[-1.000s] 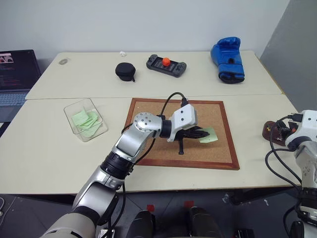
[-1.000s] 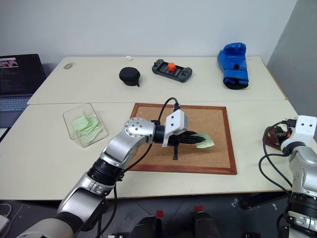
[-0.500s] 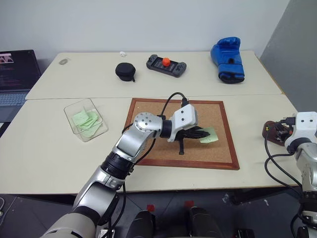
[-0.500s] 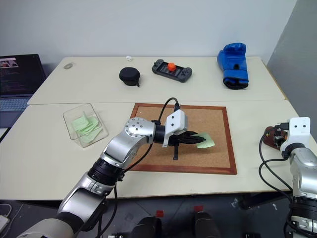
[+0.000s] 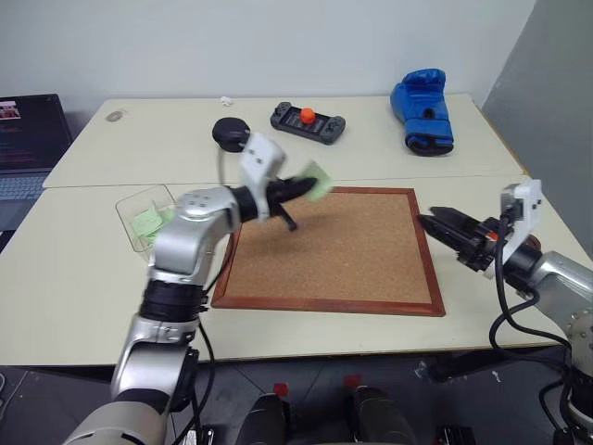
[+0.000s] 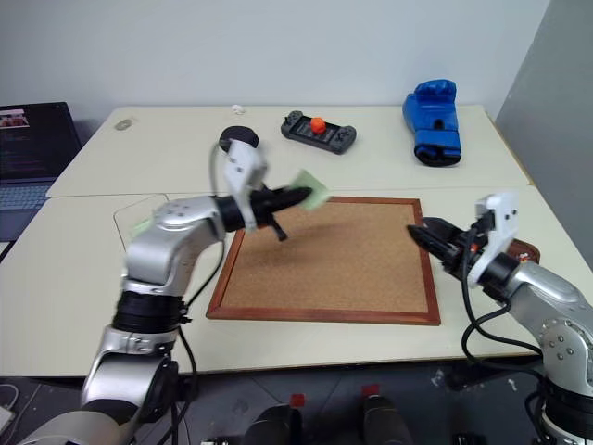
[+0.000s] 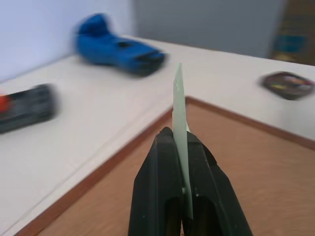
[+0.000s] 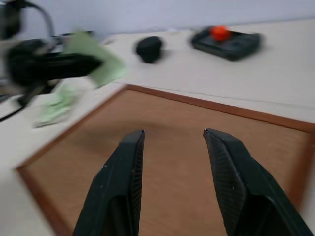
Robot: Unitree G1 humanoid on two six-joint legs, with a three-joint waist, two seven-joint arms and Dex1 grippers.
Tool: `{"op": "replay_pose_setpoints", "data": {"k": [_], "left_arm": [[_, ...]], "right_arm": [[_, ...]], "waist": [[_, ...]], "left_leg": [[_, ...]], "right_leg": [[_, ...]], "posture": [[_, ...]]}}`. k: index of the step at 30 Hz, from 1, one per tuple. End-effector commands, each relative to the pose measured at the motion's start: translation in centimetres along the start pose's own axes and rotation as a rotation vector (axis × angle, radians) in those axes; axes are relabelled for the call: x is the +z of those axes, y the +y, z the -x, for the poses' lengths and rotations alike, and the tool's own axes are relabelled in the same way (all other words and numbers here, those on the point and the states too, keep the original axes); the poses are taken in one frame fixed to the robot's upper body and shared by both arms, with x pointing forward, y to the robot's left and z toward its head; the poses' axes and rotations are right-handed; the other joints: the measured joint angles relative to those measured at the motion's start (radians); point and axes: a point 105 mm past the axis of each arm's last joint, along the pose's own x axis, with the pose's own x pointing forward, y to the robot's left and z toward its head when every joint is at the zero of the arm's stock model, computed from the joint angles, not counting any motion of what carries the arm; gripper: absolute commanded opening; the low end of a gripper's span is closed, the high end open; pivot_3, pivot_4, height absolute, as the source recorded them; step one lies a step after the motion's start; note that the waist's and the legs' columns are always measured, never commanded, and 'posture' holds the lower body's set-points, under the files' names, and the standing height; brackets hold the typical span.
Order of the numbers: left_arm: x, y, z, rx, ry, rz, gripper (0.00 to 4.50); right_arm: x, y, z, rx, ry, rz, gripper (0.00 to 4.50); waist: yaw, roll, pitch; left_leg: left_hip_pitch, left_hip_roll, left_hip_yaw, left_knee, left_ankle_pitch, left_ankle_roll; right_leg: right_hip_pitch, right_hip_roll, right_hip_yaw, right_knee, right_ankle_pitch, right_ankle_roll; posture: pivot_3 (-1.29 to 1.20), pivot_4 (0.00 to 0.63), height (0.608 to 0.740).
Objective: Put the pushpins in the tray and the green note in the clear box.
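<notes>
My left gripper (image 5: 304, 188) is shut on the green note (image 5: 318, 182), held on edge in the air above the cork board's far left corner; the left wrist view shows the note (image 7: 178, 98) clamped between the black fingers (image 7: 160, 167). The clear box (image 5: 137, 219) with several green slips stands left of the board, partly behind my left arm. At the board's right edge, my right gripper (image 5: 443, 224) points leftward and is open, nothing between its fingers (image 8: 120, 167). The tray (image 7: 288, 83) lies on the table right of the board. I cannot make out the pushpins.
The wood-framed cork board (image 5: 334, 255) fills the table's middle. Along the far side lie a blue boxing glove (image 5: 423, 109), a game controller (image 5: 308, 119) and a black round case (image 5: 230, 132). A laptop (image 5: 23, 148) stands at the far left.
My left gripper lifted the green note off the cork board and swung it left toward the far corner. My right gripper swung in from the tray at the table's right side to the board's edge.
</notes>
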Motion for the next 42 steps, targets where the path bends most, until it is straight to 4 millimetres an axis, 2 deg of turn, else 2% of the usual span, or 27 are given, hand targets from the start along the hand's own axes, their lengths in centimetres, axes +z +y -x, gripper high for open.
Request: {"op": "replay_pose_setpoints", "data": {"k": [1, 4, 7, 10, 12, 15, 20, 24, 25, 32, 40, 41, 42], "left_arm": [[1.6, 3.6, 3.9, 0.293, -0.037, 0.004, 0.00], [1.1, 7.1, 7.7, 0.562, -0.021, 0.026, 0.00], [0.0, 9.6, 10.4, 0.737, 0.007, 0.039, 0.00], [-1.0, 13.0, 14.1, 0.980, 0.004, 0.048, 0.00], [-1.7, 14.1, 15.1, 1.059, -0.015, 0.106, 0.00], [-3.4, 14.6, 14.5, 1.073, 0.002, 0.154, 0.00], [-5.2, 14.2, 13.0, 1.018, 0.030, 0.171, 0.00], [-6.1, 14.6, 13.5, 1.059, 0.039, 0.208, 0.71], [-6.0, 14.7, 13.6, 1.068, 0.033, 0.206, 1.01], [-5.6, 14.2, 13.1, 1.043, 0.023, 0.205, 2.18], [-5.4, 13.5, 12.7, 1.032, 0.027, 0.199, 3.76], [-5.3, 13.4, 12.7, 1.030, 0.029, 0.192, 4.14], [-4.9, 13.1, 12.7, 1.016, 0.036, 0.153, 4.14]], "right_arm": [[2.0, 4.1, -1.9, 0.190, -0.042, 0.096, 2.02], [2.6, 5.9, -3.5, 0.291, -0.055, 0.139, 2.02], [2.8, 6.7, -4.5, 0.344, -0.061, 0.148, 2.02], [2.5, 7.2, -5.5, 0.387, -0.064, 0.172, 2.02], [2.4, 7.2, -5.9, 0.399, -0.064, 0.179, 2.02], [2.4, 7.1, -6.3, 0.388, -0.073, 0.187, 2.02], [2.6, 6.6, -6.3, 0.352, -0.084, 0.197, 2.02], [2.6, 6.3, -6.0, 0.323, -0.085, 0.201, 2.05], [2.6, 6.2, -6.0, 0.308, -0.083, 0.205, 2.05], [2.7, 5.6, -5.8, 0.260, -0.088, 0.197, 2.05], [2.6, 5.1, -6.1, 0.234, -0.088, 0.201, 2.05], [2.7, 5.1, -6.0, 0.233, -0.089, 0.201, 2.05], [2.6, 5.1, -6.0, 0.229, -0.089, 0.201, 2.05]], "waist": [[0.005, -0.001, 0.000], [0.005, -0.004, 0.002], [0.008, -0.005, 0.003], [0.011, -0.006, 0.003], [0.012, -0.008, 0.004], [0.016, -0.009, 0.005], [0.016, -0.009, 0.005], [0.012, -0.009, 0.005], [0.009, -0.009, 0.005], [0.008, -0.009, 0.005], [0.009, -0.009, 0.005], [0.009, -0.009, 0.005], [0.008, -0.009, 0.005]], "left_leg": [[0.000, 0.000, -0.001, 0.000, 0.000, 0.000], [0.000, 0.000, -0.004, 0.001, 0.000, 0.000], [0.000, 0.000, -0.006, 0.000, 0.000, 0.000], [-0.001, 0.000, -0.007, 0.000, 0.000, 0.000], [-0.001, 0.000, -0.007, 0.000, 0.000, 0.000], [-0.003, -0.001, -0.009, 0.001, 0.000, 0.000], [-0.005, -0.001, -0.011, 0.001, 0.000, -0.001], [-0.005, -0.001, -0.011, 0.001, 0.000, -0.001], [-0.006, 0.000, -0.011, 0.001, 0.000, -0.001], [-0.006, 0.000, -0.011, 0.001, 0.000, -0.001], [-0.006, -0.001, -0.011, 0.001, 0.000, -0.001], [-0.006, -0.001, -0.011, 0.001, 0.000, -0.001], [-0.006, -0.001, -0.011, 0.001, 0.000, -0.001]], "right_leg": [[0.000, -0.001, 0.000, 0.000, 0.000, 0.000], [0.000, -0.002, 0.000, 0.000, 0.000, 0.001], [0.000, -0.001, -0.003, 0.000, 0.000, 0.001], [-0.001, -0.002, -0.002, 0.000, 0.000, 0.001], [0.000, -0.003, -0.003, -0.001, 0.000, 0.001], [-0.001, -0.004, -0.004, -0.001, 0.000, 0.001], [-0.002, -0.004, -0.005, -0.001, 0.000, 0.000], [-0.002, -0.004, -0.005, -0.001, 0.000, 0.000], [-0.003, -0.004, -0.005, -0.001, 0.000, 0.000], [-0.003, -0.004, -0.005, 0.000, 0.000, 0.000], [-0.003, -0.004, -0.005, 0.000, 0.000, 0.000], [-0.003, -0.004, -0.005, 0.000, 0.000, 0.000], [-0.003, -0.004, -0.005, 0.000, 0.000, 0.000]], "posture": [[0.00, 0.150, 0.740], [0.00, 0.150, 0.740], [0.00, 0.150, 0.740], [0.00, 0.150, 0.740], [0.00, 0.150, 0.740], [0.00, 0.150, 0.740], [0.00, 0.150, 0.740], [0.00, 0.150, 0.740], [0.00, 0.150, 0.740], [0.00, 0.150, 0.740], [0.00, 0.150, 0.740], [0.00, 0.150, 0.740], [0.00, 0.150, 0.740]]}}
